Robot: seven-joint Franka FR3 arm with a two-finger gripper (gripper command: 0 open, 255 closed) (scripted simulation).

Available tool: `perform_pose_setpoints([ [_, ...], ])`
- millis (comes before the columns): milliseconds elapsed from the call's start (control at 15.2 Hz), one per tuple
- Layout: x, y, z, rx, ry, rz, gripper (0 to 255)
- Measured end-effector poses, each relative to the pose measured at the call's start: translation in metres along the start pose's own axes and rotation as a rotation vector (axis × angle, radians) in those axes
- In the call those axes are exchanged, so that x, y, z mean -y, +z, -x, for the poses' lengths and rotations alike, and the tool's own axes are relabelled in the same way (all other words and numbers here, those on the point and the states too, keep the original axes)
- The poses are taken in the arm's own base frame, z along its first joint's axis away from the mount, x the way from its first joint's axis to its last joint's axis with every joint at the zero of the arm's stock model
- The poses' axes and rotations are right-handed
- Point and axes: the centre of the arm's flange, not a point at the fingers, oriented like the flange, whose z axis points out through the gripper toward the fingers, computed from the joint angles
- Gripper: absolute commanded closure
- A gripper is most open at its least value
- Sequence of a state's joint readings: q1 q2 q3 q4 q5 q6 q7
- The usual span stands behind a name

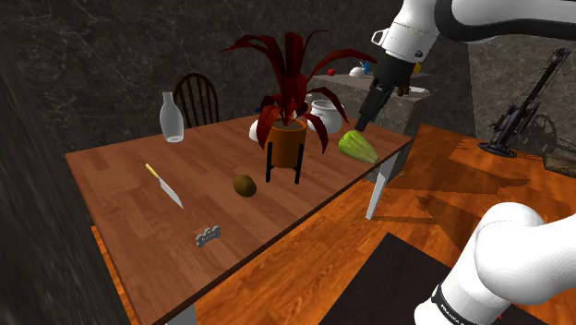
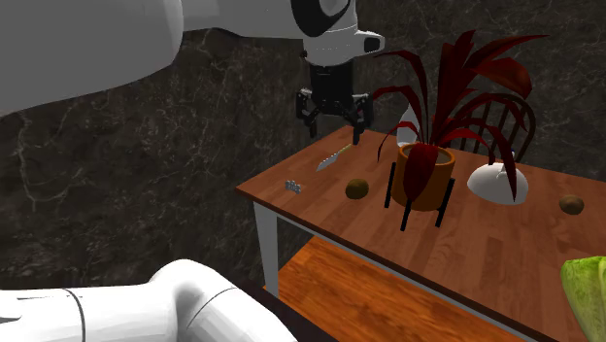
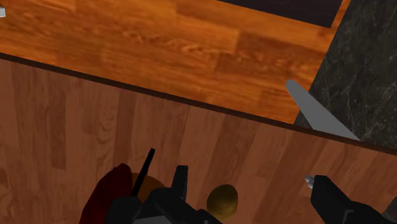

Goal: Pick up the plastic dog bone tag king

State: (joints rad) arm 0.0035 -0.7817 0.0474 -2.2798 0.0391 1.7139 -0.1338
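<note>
We are working over the wooden worktop (image 1: 120, 185), where the red-leaved potted plant (image 1: 287, 138) is standing. Our end effector (image 2: 335, 131) is hanging high above the worktop, fingers spread apart, gripping nothing. The knife (image 1: 164, 186) is lying nearby. The small grey bone tag (image 1: 210, 236) is lying flat near the worktop's edge, well apart from us. We are judging it best to centre over it, aligning the fingers across its narrow waist before descending.

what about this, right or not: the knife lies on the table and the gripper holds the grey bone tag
Not quite. The knife lies on the table, but so does the grey bone tag, near its edge, as the shoulder view shows; the gripper hangs open, apart from it.
</note>
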Motion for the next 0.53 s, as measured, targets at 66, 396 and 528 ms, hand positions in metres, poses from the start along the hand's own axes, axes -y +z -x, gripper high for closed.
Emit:
perform_pose_setpoints([
  [66,0.0,0.0,0.0,0.0,0.0,0.0,0],
  [396,0.004,0.035,-0.038,0.018,-0.133,-0.009,0],
  [528,0.011,0.049,-0.058,0.026,-0.2,-0.014,0],
])
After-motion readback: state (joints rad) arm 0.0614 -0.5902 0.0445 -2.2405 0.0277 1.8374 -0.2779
